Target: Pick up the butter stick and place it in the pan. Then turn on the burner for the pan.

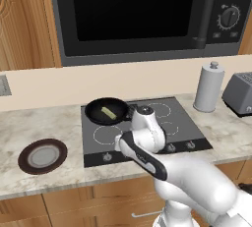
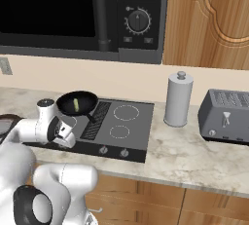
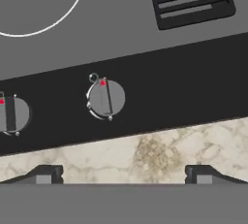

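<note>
The black pan sits on the rear left zone of the dark cooktop. The pale yellow butter stick lies inside the pan. The pan covers its burner. My gripper hangs open over the cooktop's front strip, pointing down, with nothing between its fingertips. In the hand view a grey knob with a red mark lies just ahead of the fingertips. A second knob shows at the left edge.
A brown plate lies on the counter left of the cooktop. A paper towel roll and a toaster stand to the right. A microwave hangs above. A vent grille runs down the cooktop's middle.
</note>
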You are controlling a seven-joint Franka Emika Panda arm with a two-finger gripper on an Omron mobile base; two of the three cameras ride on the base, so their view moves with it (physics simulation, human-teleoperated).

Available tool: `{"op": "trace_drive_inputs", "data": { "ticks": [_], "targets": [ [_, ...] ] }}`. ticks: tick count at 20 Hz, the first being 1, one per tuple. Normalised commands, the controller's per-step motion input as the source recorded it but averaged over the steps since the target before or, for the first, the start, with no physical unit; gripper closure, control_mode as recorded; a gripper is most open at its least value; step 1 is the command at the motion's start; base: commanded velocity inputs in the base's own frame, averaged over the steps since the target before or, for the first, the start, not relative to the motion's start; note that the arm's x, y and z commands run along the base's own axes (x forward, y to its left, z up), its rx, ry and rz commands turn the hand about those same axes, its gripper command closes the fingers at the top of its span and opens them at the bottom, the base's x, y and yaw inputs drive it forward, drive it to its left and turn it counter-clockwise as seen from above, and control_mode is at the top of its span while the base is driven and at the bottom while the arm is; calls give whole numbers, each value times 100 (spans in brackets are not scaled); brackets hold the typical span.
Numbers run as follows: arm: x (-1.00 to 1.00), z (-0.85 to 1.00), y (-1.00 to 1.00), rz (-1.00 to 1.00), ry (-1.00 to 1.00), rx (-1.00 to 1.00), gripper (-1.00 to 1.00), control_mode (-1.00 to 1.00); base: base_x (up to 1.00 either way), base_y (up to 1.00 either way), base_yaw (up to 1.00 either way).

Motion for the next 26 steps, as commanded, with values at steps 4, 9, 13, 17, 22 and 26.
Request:
{"op": "trace_drive_inputs", "data": {
  "ticks": [4, 9, 13, 17, 22, 26],
  "targets": [
    [29, -23, 0, 11, 7, 0, -100, -100, 0, 0, 0],
    [23, -29, 3, 10, 4, 0, -100, -100, 0, 0, 0],
    [1, -26, 24, 0, 5, -3, -100, -100, 0, 0, 0],
    [7, -22, 22, 0, 4, -3, -100, -100, 0, 0, 0],
    [6, -22, 3, 0, 0, -5, -100, -100, 0, 0, 0],
    [0, -16, 0, 0, 0, -5, -100, -100, 0, 0, 0]
  ]
}}
